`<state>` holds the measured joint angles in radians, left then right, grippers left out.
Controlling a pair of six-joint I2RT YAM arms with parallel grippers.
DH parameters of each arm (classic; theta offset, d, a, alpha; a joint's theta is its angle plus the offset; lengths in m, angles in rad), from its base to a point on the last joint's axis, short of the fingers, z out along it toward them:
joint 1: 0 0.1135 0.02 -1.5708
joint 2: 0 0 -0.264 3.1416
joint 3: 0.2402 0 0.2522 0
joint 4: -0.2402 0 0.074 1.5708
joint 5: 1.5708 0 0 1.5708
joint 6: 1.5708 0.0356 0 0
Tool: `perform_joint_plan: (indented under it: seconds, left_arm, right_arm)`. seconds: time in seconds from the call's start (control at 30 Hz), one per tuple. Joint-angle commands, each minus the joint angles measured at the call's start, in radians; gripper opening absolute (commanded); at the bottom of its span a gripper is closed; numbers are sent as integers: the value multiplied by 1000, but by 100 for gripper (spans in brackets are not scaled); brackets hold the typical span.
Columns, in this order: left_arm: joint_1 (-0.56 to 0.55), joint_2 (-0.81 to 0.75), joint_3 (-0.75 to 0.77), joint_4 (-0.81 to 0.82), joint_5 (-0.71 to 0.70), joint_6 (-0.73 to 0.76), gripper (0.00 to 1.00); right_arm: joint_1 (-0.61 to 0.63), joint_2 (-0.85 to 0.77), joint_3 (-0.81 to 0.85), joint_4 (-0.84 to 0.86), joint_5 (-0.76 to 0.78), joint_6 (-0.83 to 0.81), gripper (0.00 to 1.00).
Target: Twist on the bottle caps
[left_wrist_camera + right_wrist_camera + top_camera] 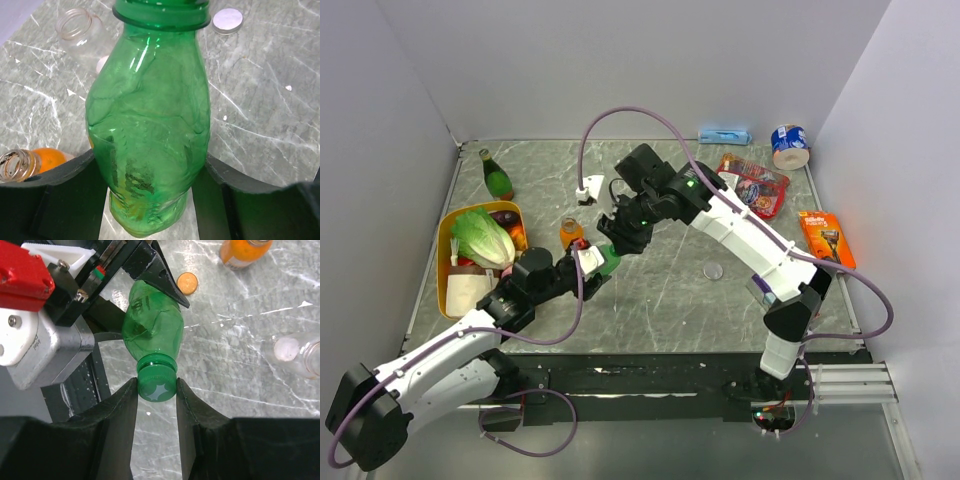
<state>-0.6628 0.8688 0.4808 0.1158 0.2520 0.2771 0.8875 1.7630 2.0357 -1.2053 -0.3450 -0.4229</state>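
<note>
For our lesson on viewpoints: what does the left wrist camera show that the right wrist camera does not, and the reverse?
Only the left wrist view: the clear cap lying on the table. Only the right wrist view: the orange cap on the table, and the right gripper pinching the green cap on the bottle's neck. Both: the green bottle held by the left gripper, plus the orange bottle and the clear bottle, both uncapped.

Bottle (609, 262) mid-table, cap (156, 385) on its neck; loose cap (714, 270) right; tray (441, 262) left.
</note>
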Motion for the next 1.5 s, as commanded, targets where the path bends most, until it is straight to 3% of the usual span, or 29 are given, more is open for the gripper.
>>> perform_joint_plan:
  seconds: [0.0, 0.23, 0.3, 0.6, 0.63, 0.67, 0.77, 0.93, 1.1, 1.27, 1.47]
  left_arm:
    - [-1, -17, 35, 234, -30, -21, 1]
    - [-1, -17, 15, 220, -42, -13, 1]
    - [0, -17, 4, 219, -43, -16, 1]
    - [0, -17, -18, 203, -42, -41, 1]
    - [0, -17, -16, 199, -40, -44, 1]
    - [-1, -16, -10, 182, -27, -47, 1]
    - [0, -13, 7, 147, 9, -36, 1]
    - [2, -21, 25, 38, 199, 74, 1]
    - [0, 13, 84, -83, 311, 180, 1]
    - [2, 56, 151, -160, 355, 227, 1]
    - [0, 73, 208, -234, 382, 289, 1]
  right_arm:
    - [10, 38, 9, -80, -40, 39, 30]
    - [10, 30, 24, -66, -8, 23, 40]
    - [10, 26, 35, -57, 1, 19, 52]
    - [2, -29, 31, -86, -8, 4, 71]
    - [-13, -43, 18, -89, -5, 4, 79]
    - [-27, -60, -21, -89, -8, 1, 81]
    - [-131, -140, -100, -95, -61, -19, 78]
    - [-236, -296, -163, 25, -136, -223, 72]
    - [-122, -399, -213, 96, -201, -551, 66]
    - [28, -490, -417, 127, -143, -833, 70]
    - [106, -542, -549, 210, -112, -887, 71]
